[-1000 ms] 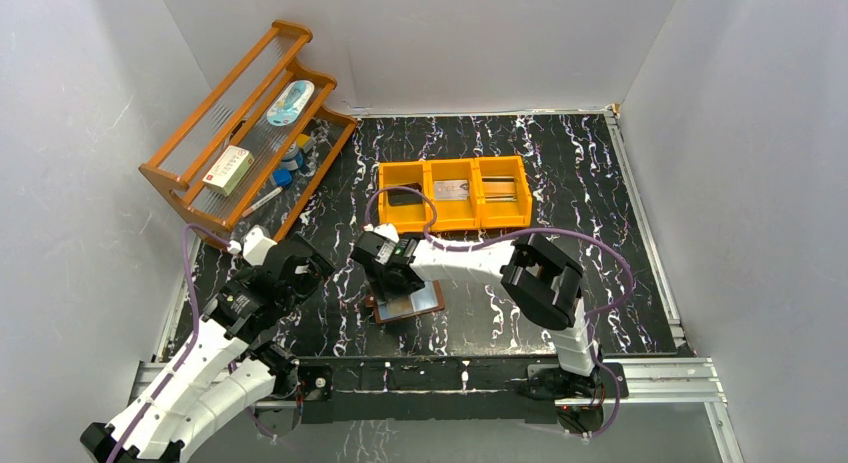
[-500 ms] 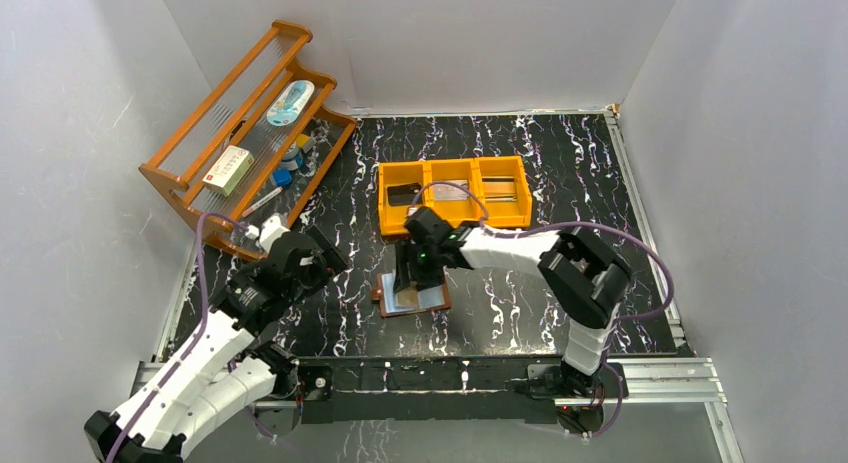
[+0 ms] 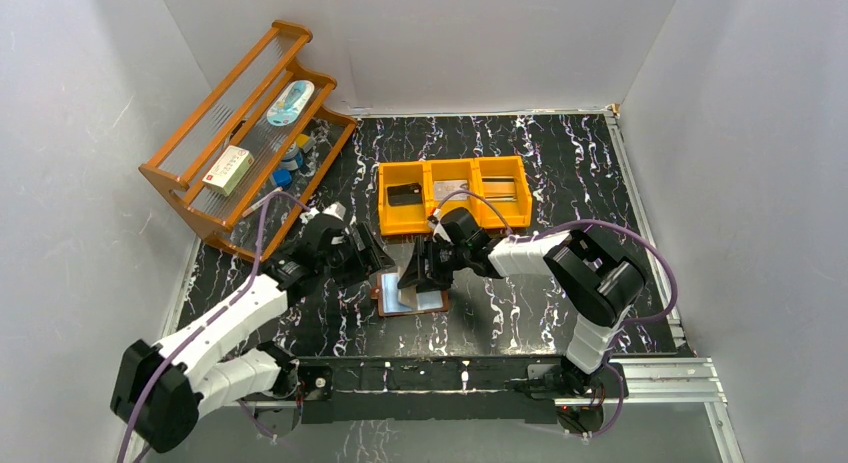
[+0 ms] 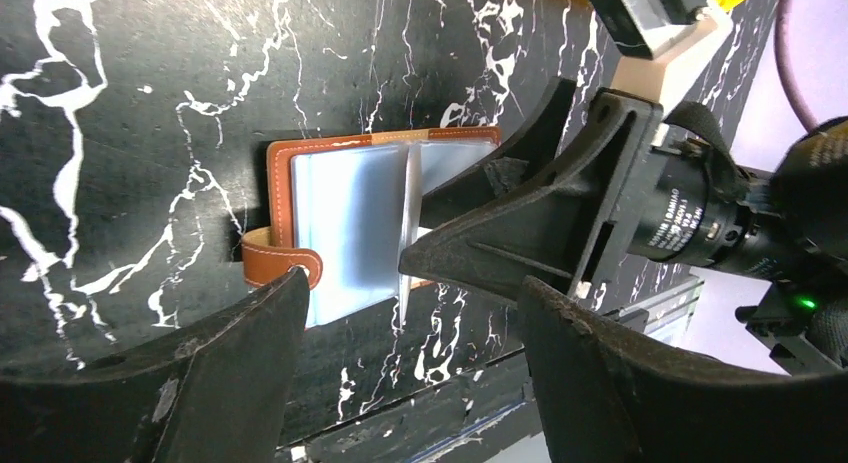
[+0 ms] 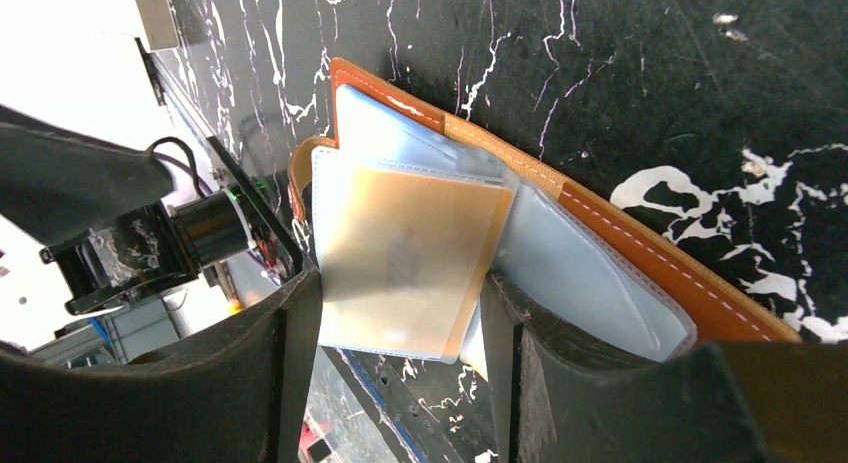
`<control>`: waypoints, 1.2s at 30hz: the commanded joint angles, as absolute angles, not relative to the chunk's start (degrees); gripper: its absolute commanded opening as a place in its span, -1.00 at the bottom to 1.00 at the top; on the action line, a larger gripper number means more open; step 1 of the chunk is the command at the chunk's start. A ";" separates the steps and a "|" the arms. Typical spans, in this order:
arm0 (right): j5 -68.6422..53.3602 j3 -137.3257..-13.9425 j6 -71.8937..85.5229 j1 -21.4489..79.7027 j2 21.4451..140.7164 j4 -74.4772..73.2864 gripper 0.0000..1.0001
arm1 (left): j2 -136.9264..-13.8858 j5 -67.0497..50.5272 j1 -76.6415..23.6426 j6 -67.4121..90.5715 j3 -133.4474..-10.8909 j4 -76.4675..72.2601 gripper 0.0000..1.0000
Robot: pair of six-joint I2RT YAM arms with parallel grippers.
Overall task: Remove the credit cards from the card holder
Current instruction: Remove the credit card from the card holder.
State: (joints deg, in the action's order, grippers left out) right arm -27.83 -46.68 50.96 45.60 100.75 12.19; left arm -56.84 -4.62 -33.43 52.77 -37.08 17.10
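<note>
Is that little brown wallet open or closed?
Open: the wallet lies spread on the table, clear pockets up, one pocket leaf standing inside the right hand.

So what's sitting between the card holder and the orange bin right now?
In the top view, the right pincer fills that stretch, gripping a raised clear sleeve of the card holder.

From above, the black right gripper [image 3: 410, 276] hid the far half of the small brown leather card holder [image 3: 414, 304]. In the right wrist view, its raised clear pocket leaf [image 5: 405, 253] was blurred, its contents unreadable.
</note>
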 commanded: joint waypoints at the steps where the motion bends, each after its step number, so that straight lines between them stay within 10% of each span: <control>1: -29.43 -44.94 50.95 45.62 100.11 14.69 0.09 | -61.74 -10.17 -33.13 55.43 -36.75 11.95 0.49; 36: -29.90 -44.53 50.97 45.53 100.78 16.83 0.14 | -83.42 -18.53 -32.86 56.24 -40.79 2.20 -0.43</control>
